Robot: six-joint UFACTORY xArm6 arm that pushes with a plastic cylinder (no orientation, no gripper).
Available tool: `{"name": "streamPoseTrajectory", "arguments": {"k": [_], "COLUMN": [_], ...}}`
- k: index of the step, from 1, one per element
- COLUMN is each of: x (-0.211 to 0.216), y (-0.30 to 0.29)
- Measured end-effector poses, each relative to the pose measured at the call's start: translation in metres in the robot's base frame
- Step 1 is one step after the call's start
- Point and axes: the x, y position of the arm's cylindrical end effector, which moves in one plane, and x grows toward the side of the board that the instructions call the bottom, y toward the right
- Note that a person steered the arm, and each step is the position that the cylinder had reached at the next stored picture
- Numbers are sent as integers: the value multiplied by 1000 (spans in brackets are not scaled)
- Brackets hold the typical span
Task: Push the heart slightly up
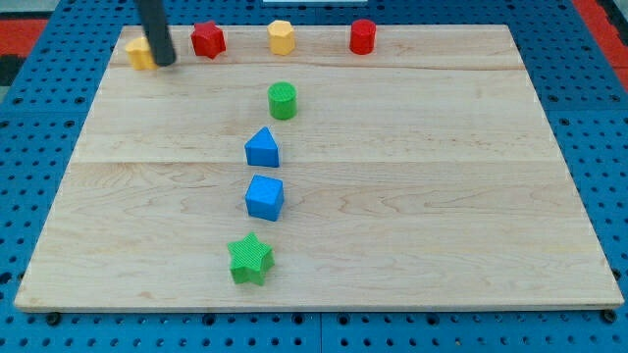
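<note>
No writing shows. My tip [165, 61] touches the half-hidden yellow block [138, 53] at the counter's [442, 216] top-left corner.

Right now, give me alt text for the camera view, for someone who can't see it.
My tip sits against a yellow block at the wooden board's top left. A red star, yellow hexagon and red cylinder line the top; green cylinder, blue triangle, blue cube, green star run down the middle.

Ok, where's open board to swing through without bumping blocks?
Free: everything on the view's right of the green cylinder, blue triangular block, blue cube, green star column, and its left below my tip. Crowded: the top edge, with the yellow block, red star, yellow hexagon, red cylinder.
</note>
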Motion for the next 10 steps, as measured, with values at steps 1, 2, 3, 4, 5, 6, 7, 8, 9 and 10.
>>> {"name": "streamPoseTrajectory", "arguments": {"k": [1, 2, 3, 4, 5, 6, 7, 8, 9, 10], "x": [24, 48, 38, 16, 5, 4, 4, -14, -27, -8], "y": [8, -27, -78, -79, -72, -57, -32, -26, -23, -24]}}
